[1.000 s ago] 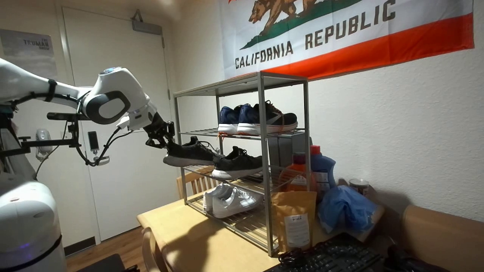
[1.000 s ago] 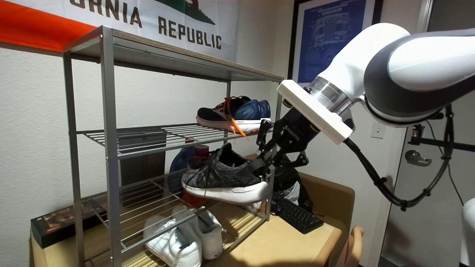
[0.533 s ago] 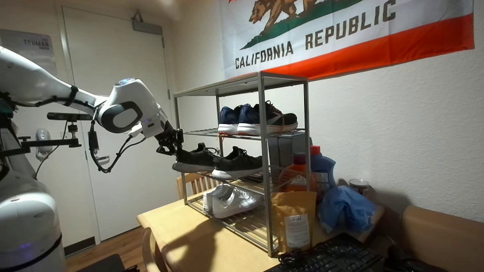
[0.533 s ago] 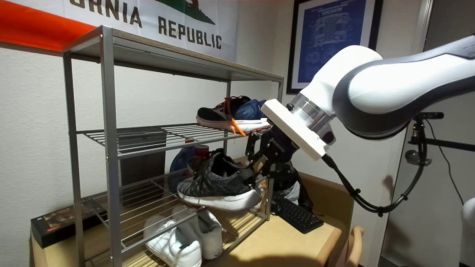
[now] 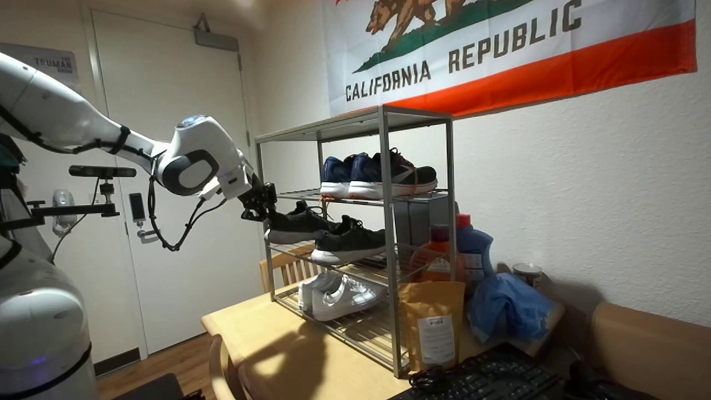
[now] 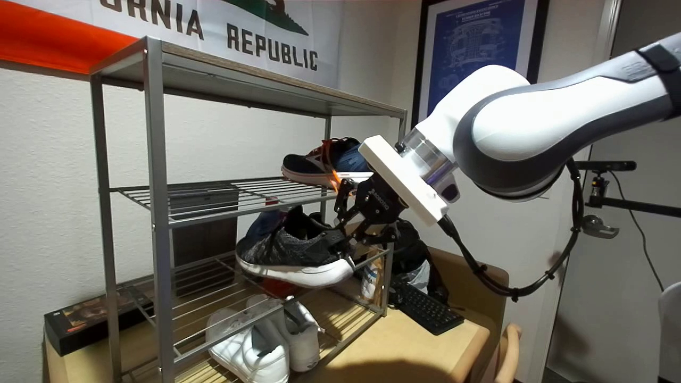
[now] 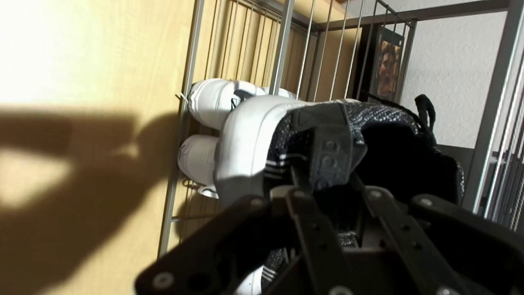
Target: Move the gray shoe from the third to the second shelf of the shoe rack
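Metal rack (image 5: 390,250) on wooden table (image 5: 250,333), California flag (image 5: 508,55) on wall (image 5: 583,194), pincer (image 7: 327,180) clamped on gray shoe (image 6: 292,250)

Both exterior views angle in on the shoe rack (image 6: 157,213) from opposite ends, sharing the California flag (image 5: 500,61), far side; the wrist view, in tight, looks down on the gray sneaker (image 7: 327,139).
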Robot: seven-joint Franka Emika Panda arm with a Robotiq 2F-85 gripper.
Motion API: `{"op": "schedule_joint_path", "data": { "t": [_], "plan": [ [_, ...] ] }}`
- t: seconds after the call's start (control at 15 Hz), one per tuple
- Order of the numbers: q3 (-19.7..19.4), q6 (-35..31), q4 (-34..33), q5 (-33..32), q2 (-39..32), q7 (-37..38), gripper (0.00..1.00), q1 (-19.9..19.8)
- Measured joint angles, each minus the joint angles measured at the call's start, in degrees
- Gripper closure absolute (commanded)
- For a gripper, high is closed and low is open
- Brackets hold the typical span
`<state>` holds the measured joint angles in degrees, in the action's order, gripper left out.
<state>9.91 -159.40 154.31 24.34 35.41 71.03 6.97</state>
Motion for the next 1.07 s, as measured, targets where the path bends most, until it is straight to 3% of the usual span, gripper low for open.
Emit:
{"op": "schedule_joint_path", "data": {
  "t": [1.07],
  "plan": [
    [-3.9, -10.4, -1.6, 0.0, -9.0, -5.7, 0.94, 0.2]
  ]
}}
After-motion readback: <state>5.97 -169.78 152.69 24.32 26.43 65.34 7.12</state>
